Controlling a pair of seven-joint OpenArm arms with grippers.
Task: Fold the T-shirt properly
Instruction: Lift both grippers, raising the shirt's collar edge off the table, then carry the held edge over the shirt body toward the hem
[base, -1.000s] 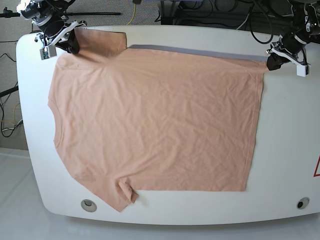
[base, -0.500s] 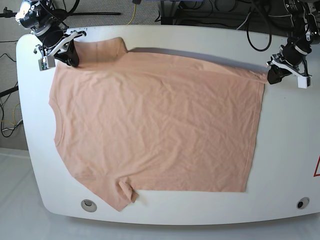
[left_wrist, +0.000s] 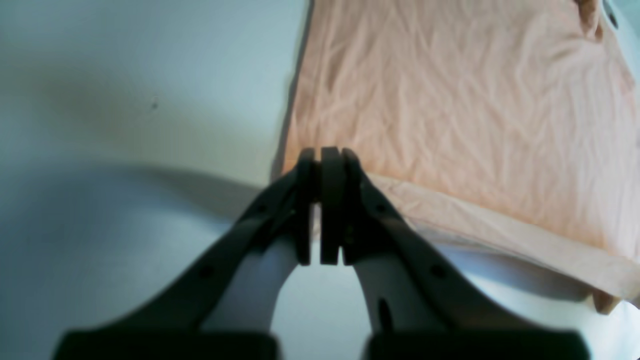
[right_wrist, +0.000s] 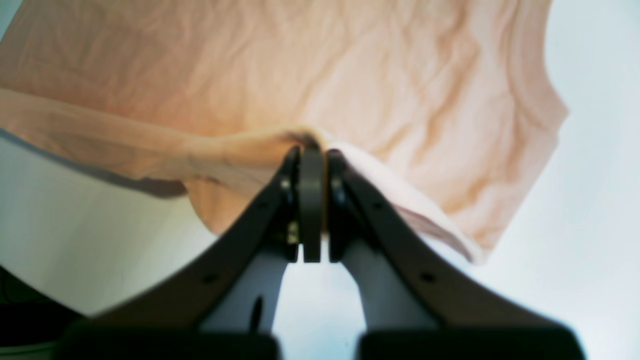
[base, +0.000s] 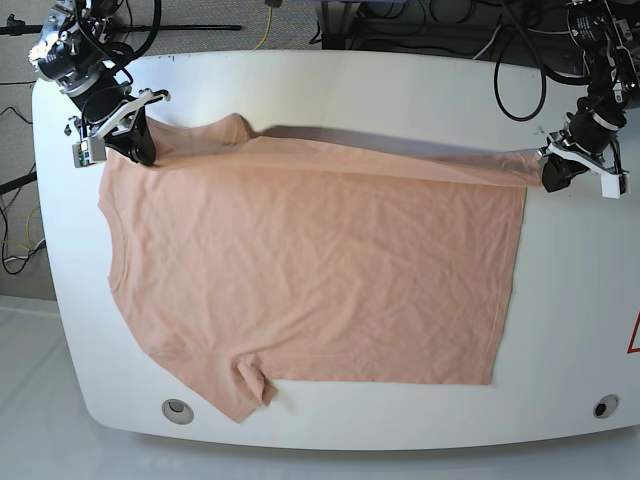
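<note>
Now both grippers — left gripper (base: 556, 175), right gripper (base: 140, 150) — pinch the T-shirt (base: 310, 270).

i can read no text, label, brand or number anywhere. the only sign-like mark is a red triangular outline (base: 634, 335) on the bench (base: 575, 300) at its right edge, cut off by the frame, with nothing legible inside it.

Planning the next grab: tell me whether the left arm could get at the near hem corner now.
Probably not yet: the left pincer is shut on the T-shirt far hem corner. The path along the white table looks free.
</note>
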